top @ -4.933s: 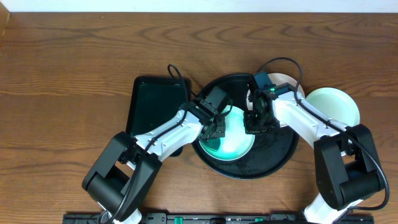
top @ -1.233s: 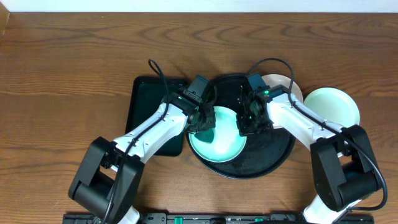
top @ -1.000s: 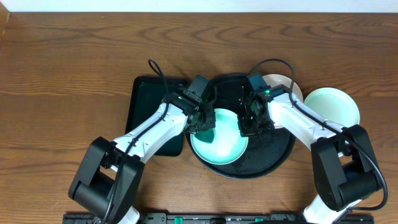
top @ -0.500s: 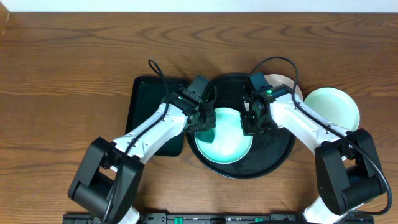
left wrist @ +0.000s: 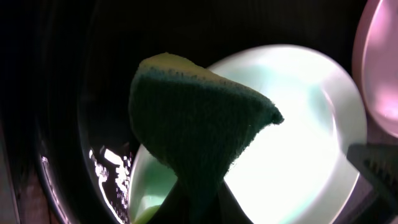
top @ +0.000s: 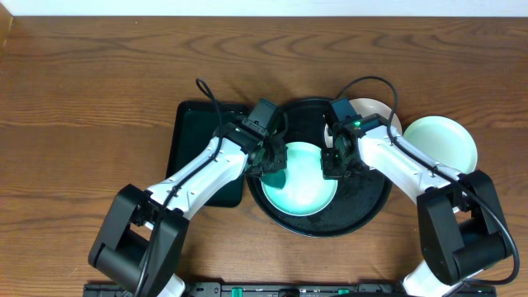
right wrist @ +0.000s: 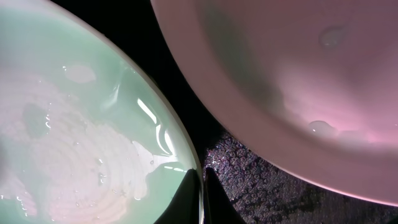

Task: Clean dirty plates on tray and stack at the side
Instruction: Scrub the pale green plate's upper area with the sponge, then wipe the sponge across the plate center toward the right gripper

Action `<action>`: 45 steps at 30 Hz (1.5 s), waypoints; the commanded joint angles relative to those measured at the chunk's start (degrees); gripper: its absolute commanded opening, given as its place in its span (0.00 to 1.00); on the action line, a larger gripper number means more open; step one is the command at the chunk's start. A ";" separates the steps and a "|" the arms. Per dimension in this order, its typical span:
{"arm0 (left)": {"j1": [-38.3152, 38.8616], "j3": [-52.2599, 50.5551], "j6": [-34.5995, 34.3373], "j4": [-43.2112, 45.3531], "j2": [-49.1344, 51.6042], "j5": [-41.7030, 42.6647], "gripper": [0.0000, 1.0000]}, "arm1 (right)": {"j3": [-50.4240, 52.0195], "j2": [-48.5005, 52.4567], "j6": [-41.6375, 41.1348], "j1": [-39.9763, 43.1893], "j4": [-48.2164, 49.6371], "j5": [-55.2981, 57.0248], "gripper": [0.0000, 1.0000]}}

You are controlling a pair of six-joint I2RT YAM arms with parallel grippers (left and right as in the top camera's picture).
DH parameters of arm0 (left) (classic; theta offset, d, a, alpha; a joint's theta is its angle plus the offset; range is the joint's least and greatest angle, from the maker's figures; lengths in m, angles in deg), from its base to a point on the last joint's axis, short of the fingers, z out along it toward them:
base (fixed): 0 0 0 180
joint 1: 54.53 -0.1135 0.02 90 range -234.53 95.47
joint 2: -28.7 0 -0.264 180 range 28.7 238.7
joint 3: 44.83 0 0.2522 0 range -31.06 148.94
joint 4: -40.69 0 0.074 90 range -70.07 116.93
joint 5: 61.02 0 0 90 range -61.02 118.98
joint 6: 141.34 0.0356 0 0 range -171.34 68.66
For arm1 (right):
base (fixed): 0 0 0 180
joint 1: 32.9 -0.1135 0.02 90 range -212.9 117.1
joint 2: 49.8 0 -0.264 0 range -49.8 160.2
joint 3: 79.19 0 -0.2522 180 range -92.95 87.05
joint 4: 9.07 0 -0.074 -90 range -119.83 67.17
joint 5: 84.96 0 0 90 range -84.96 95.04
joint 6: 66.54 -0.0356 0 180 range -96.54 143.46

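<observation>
Though masked overhead, clamps sponge (left wrist: 193,112) in left gripper (left wrist: 196,205), apparently pinches mint plate (right wrist: 81,124) rim in right gripper (right wrist: 202,199).

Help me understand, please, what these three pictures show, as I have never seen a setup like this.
These are two robot arms at a wooden table, each ending in a two-finger gripper. The wide picture looks down from above; the two close-ups come from small cameras on the wrists. A round black tray sits in the middle with a mint-green plate on it. The left gripper is shut on a sponge, green with a yellow back, held over that plate. The right gripper pinches the same plate's rim, seemingly to steady it. A white plate, pinkish in the right wrist view, lies at the tray's far right edge. A second mint-green plate rests on the table to the right, and a dark green tray lies to the left.
</observation>
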 commanded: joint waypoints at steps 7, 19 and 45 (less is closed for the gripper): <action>1.29 10.86 2.21 -6.64 -1.60 1.18 0.07 | 0.44 -1.20 -1.49 0.46 0.35 1.53 0.01; 9.22 10.80 -1.31 -6.45 0.35 -6.93 0.07 | 0.83 -1.20 -3.19 0.46 0.74 3.21 0.01; 9.66 9.35 -2.36 -6.14 11.26 -14.73 0.08 | 0.85 -1.20 -3.13 0.44 1.09 3.19 0.01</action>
